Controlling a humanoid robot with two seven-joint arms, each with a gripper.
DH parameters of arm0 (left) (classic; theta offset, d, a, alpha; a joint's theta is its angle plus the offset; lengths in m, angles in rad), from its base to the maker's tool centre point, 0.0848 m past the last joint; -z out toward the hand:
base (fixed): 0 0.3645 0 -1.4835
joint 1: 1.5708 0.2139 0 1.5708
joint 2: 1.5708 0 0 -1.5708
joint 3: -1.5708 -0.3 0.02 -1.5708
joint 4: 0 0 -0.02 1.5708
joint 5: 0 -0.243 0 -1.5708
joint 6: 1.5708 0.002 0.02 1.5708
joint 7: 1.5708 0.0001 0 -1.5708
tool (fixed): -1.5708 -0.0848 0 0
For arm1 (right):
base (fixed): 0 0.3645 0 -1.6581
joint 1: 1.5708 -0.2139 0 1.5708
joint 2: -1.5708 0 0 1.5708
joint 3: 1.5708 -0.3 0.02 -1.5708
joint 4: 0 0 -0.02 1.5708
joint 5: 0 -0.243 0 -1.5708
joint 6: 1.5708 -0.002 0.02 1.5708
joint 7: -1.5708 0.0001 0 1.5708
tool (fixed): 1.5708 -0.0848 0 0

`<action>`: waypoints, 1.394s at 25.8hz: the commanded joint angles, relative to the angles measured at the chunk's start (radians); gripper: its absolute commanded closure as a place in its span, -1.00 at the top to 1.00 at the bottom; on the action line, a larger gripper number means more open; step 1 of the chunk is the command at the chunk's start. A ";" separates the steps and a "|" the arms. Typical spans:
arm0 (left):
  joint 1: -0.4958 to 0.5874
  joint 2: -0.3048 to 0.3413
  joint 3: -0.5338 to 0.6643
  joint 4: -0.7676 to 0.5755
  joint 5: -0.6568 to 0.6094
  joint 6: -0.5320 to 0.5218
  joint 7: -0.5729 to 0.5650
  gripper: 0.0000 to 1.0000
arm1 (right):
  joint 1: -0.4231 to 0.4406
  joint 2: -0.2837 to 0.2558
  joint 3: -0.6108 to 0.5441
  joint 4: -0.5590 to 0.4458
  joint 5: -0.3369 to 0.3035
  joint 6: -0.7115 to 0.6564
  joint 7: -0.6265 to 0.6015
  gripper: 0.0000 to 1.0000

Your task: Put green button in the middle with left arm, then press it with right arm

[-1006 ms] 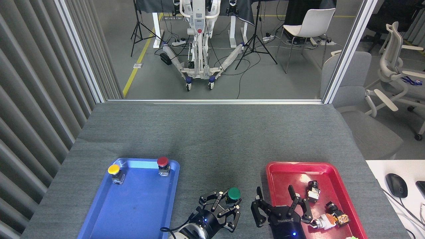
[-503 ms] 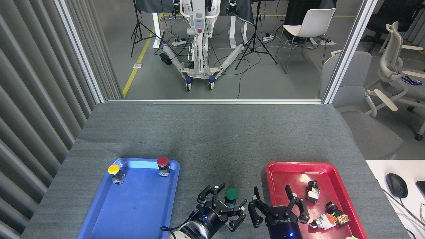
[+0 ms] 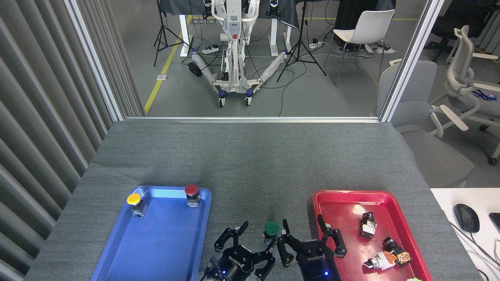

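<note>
On grey tabletop (image 3: 250,156) (lab behind)

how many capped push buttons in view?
3. Yellow button and red button at the far end of the blue tray; green button on the table between the trays.

Bright, even overhead indoor light. Sharp focus throughout, no motion blur. Soft faint shadows on grey tabletop (image 3: 250,156). Pale glare along far rim of blue tray (image 3: 164,192) and red tray (image 3: 353,207). Slight wide-angle bending at frame edges.
</note>
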 commanded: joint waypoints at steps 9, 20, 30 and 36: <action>0.287 0.084 0.321 -0.421 0.019 0.023 -0.050 0.95 | -0.049 0.010 0.060 0.045 0.004 -0.008 0.036 -0.03; 0.384 0.095 0.547 -0.551 0.075 0.004 -0.294 0.96 | -0.108 0.024 0.127 0.149 0.053 0.001 0.108 -0.95; 0.375 0.097 0.588 -0.546 0.163 0.049 -0.219 0.95 | -0.116 0.024 0.127 0.186 0.057 0.093 0.108 -0.97; 0.369 0.100 0.587 -0.511 0.163 0.124 -0.220 0.96 | -0.116 0.021 0.117 0.198 0.057 0.095 0.108 -0.96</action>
